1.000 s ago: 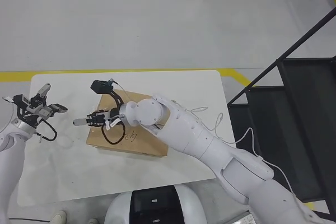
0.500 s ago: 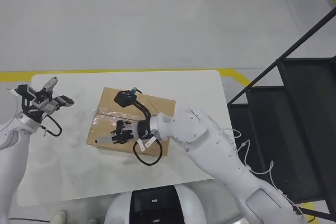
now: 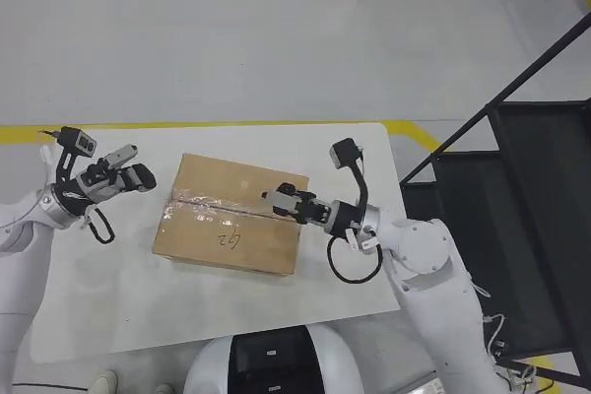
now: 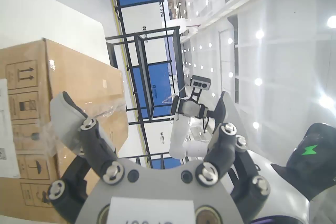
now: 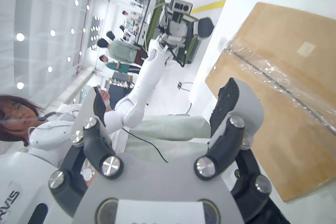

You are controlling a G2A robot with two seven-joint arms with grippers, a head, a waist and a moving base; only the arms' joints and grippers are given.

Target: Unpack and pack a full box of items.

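- Listing one cardboard box [image 3: 231,214], flaps closed, set slightly askew near the middle of the white table [image 3: 108,295].
- Sealed along the top centre seam with clear tape [image 3: 222,205], wrinkled and glossy; carries a handwritten mark [image 3: 229,237] on the top face, plus printed handling symbols and a white label on one side wall.
- Noting left gripper [image 3: 133,167], fingers spread wide, holding nothing; hangs just beside the box's end on the robot's left, roughly level with the tape line, apart from the cardboard as far as the top view tells.
- Noting right gripper [image 3: 281,200], fingers spread wide too, holding nothing; hovers over the opposite end of the box top, where the tape seam ends; contact with the cardboard: cannot tell.
- Showing, from the left wrist, the box's side wall close behind one grey finger pad [image 4: 61,114].
- Adding surroundings: black metal stairs [image 3: 542,123] off the table's right side; yellow floor line [image 3: 10,133] beyond the table's far edge.
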